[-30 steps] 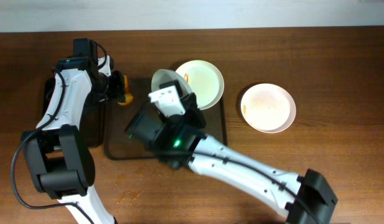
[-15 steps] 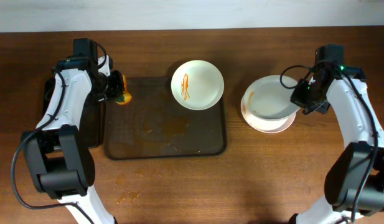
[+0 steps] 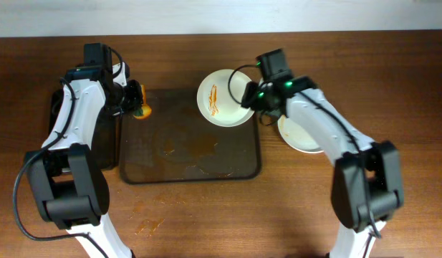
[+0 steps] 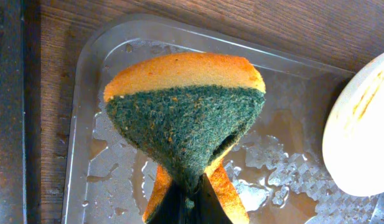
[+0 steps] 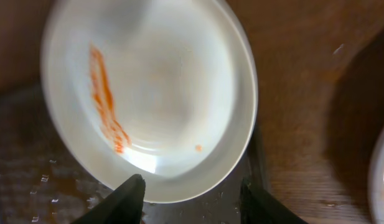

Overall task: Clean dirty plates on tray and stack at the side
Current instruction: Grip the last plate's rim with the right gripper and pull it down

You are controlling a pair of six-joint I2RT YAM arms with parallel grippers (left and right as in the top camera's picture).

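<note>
Left wrist view: left gripper is clenched on a sponge, green scrub face toward the camera, orange layer at 12 o'clock. Under it is the clear tray, wet, its rounded corner at 10 o'clock. This view shows the water beads. The dirty plate cuts in at 3 o'clock.

Right wrist view: right gripper is released, fingers spread at 6 o'clock with the dirty plate's near rim between them. Contact with the rim: cannot tell. Orange streak at 9 o'clock inside the bowl plus one small spot, sharper here than from above. A sliver of another plate shows at 3 o'clock.

Overhead: the tray has brownish smears mid-floor. The dirty plate sits on its 1 o'clock corner, overhanging the far edge. The right gripper is at that plate's 3 o'clock rim. The other plate lies off the tray at 3 o'clock, partly under the right arm. The sponge and left gripper hang at the tray's 10 o'clock corner. Bare table wood shows at 6 o'clock of the tray and at 3 o'clock past the other plate.
</note>
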